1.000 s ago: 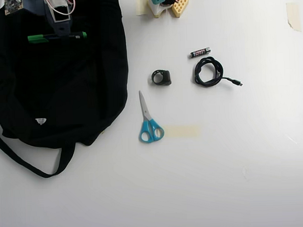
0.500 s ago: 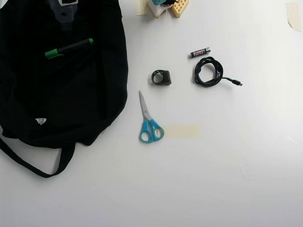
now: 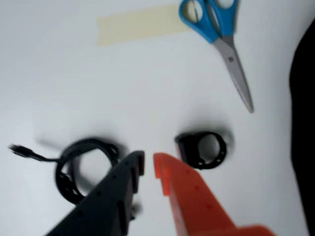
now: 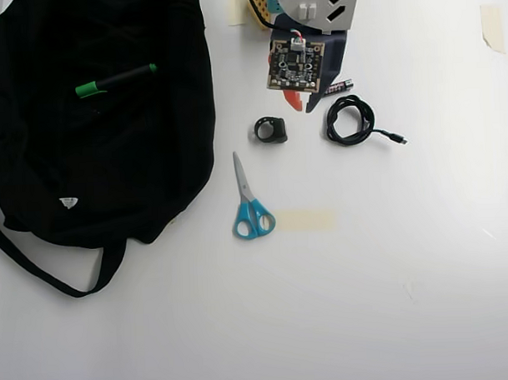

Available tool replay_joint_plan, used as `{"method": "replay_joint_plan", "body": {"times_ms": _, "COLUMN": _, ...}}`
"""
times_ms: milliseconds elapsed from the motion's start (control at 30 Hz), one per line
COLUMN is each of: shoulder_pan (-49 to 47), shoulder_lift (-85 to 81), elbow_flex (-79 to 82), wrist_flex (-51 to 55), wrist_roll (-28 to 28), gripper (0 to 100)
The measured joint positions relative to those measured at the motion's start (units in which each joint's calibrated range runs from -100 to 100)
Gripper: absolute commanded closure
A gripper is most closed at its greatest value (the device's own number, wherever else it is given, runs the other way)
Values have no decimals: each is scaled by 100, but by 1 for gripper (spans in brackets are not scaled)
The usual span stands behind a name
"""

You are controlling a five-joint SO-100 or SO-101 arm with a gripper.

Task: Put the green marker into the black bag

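Note:
In the overhead view the green marker (image 4: 117,80) lies on top of the black bag (image 4: 111,162), in its upper part, green cap to the left. The bag fills the left of the table, and its edge shows at the right of the wrist view (image 3: 302,123). My gripper (image 4: 294,103) is at the top centre, well right of the bag. In the wrist view the gripper (image 3: 148,164) has a black finger and an orange finger almost together, with nothing between them. The marker is out of the wrist view.
Blue-handled scissors (image 4: 250,207) (image 3: 226,44) lie right of the bag. A small black ring-shaped part (image 4: 270,129) (image 3: 184,145), a coiled black cable (image 4: 331,125) (image 3: 61,177) and a small battery (image 4: 338,87) lie near the gripper. A strip of tape (image 4: 305,220) is stuck on the table.

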Motion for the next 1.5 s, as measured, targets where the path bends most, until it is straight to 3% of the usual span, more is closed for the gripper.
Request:
{"method": "replay_joint_plan", "body": {"times_ms": 300, "shoulder_pan": -73, "shoulder_lift": -1320, "elbow_flex": 668, "wrist_flex": 137, "wrist_roll": 127, "gripper": 98}}
{"method": "replay_joint_plan", "body": {"times_ms": 867, "shoulder_pan": -654, "shoulder_lift": -5147, "elbow_flex": 5425, "wrist_flex": -1529, "wrist_roll": 132, "gripper": 98}}
{"method": "replay_joint_plan", "body": {"times_ms": 1200, "shoulder_pan": -463, "shoulder_lift": -7314, "elbow_flex": 7476, "wrist_flex": -1546, "wrist_roll": 161, "gripper": 98}}
{"method": "replay_joint_plan", "body": {"times_ms": 1500, "shoulder_pan": 154, "shoulder_lift": -8311, "elbow_flex": 8160, "wrist_flex": -1142, "wrist_roll": 698, "gripper": 98}}
